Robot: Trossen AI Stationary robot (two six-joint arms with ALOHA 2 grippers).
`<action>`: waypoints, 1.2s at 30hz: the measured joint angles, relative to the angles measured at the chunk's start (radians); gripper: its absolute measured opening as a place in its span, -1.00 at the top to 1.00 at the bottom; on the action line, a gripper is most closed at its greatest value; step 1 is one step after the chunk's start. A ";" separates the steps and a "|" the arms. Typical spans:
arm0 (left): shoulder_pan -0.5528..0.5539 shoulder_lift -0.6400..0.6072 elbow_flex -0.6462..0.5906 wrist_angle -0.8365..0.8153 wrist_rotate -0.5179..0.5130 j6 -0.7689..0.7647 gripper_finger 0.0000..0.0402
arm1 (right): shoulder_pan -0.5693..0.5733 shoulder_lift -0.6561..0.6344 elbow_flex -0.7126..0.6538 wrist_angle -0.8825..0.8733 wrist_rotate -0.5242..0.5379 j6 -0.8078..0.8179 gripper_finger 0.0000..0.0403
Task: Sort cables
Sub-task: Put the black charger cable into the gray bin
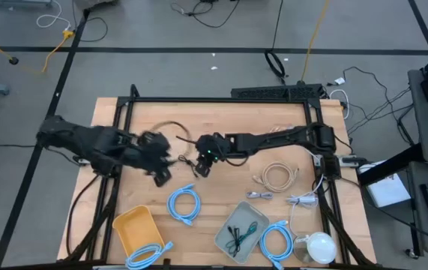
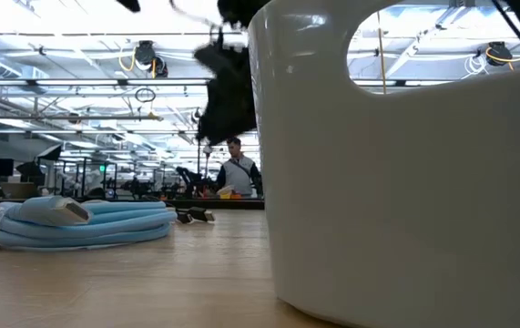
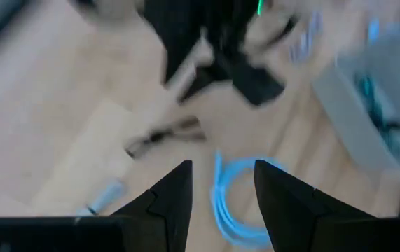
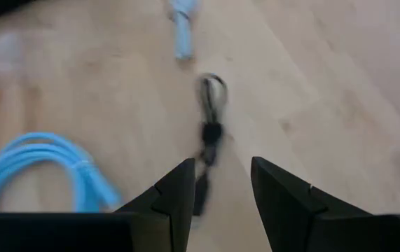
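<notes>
My left gripper hangs open above the table's middle, over bare wood just beyond a light-blue loop. My right gripper is open too, close to the right of the left one. A short black bundle lies flat on the wood just ahead of its fingers. A second blue loop lies at the yellow tray. A third is beside the grey tray, which holds a teal and black bundle. A beige coil and a grey bundle lie to the right.
A white cord joins a round white object at the near right corner; it fills the right of the low view. A thin cable arcs from my left arm. A black frame edges the table. A person stands far behind.
</notes>
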 joint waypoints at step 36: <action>-0.111 -0.570 -0.344 0.350 -0.217 0.039 0.23 | -0.002 0.245 0.002 0.227 -0.203 0.303 0.34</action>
